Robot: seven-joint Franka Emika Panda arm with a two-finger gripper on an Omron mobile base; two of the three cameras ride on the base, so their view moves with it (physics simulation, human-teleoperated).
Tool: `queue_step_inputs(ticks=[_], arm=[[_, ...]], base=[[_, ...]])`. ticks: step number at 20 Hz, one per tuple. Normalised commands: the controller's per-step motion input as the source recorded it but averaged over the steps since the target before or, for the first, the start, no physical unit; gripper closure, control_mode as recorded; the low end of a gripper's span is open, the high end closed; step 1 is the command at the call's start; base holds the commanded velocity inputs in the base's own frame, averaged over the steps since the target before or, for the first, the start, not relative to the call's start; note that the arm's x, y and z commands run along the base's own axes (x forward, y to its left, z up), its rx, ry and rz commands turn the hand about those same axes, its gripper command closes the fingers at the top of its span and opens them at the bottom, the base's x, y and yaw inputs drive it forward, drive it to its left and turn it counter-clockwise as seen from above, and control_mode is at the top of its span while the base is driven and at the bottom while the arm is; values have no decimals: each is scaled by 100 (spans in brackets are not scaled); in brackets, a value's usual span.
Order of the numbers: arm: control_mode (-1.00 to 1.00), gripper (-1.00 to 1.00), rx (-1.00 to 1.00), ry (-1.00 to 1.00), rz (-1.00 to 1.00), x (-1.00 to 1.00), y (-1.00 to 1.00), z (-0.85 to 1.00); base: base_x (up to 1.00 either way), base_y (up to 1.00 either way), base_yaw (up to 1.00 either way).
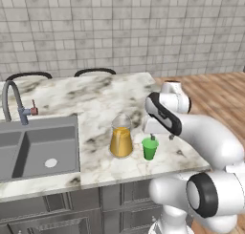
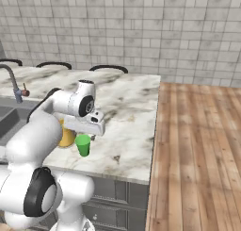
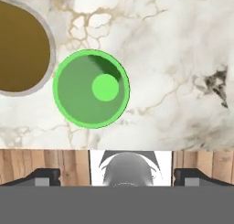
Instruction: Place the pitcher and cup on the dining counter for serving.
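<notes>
On the dining counter (image 1: 100,97), near its front right corner, the pitcher (image 1: 121,141) with orange-yellow liquid stands upright. The green cup (image 1: 150,148) stands upright just to its right, a small gap between them. My gripper (image 1: 161,136) hangs just above the cup, pointing down and open, with nothing between its fingers. From the right base view the cup (image 2: 83,145) sits under the gripper (image 2: 87,135), and the arm partly hides the pitcher (image 2: 66,137). The hand view looks straight down into the cup (image 3: 91,88), with the pitcher's mouth (image 3: 20,47) at upper left and my gripper (image 3: 116,175) wide open.
A grey sink (image 1: 38,147) with a curved faucet (image 1: 14,101) takes up the counter's left part. Dark chair backs (image 1: 94,71) rise behind the far edge. Wooden floor (image 2: 197,145) lies right of the counter's end. Bare marble (image 2: 132,107) stretches behind the cup.
</notes>
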Motion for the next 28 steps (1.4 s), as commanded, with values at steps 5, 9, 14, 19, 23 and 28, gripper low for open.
queue_step_inputs(ticks=[5, 9, 14, 19, 23, 28], arm=[[-100, -100, 0, 6, -8, 19, -4, -64], [-100, -100, 0, 0, -6, 23, 0, -36], [-100, -100, 0, 0, -5, 22, 0, -30], [-100, 100, 0, 0, -4, 21, 0, -53], [-100, 100, 0, -1, -4, 24, 0, -35], [-100, 100, 0, 0, 0, 0, 0, 0]], base=[[0, 0, 0], [0, 0, 0], [0, 0, 0], [0, 0, 0], [0, 0, 0], [0, 0, 0]])
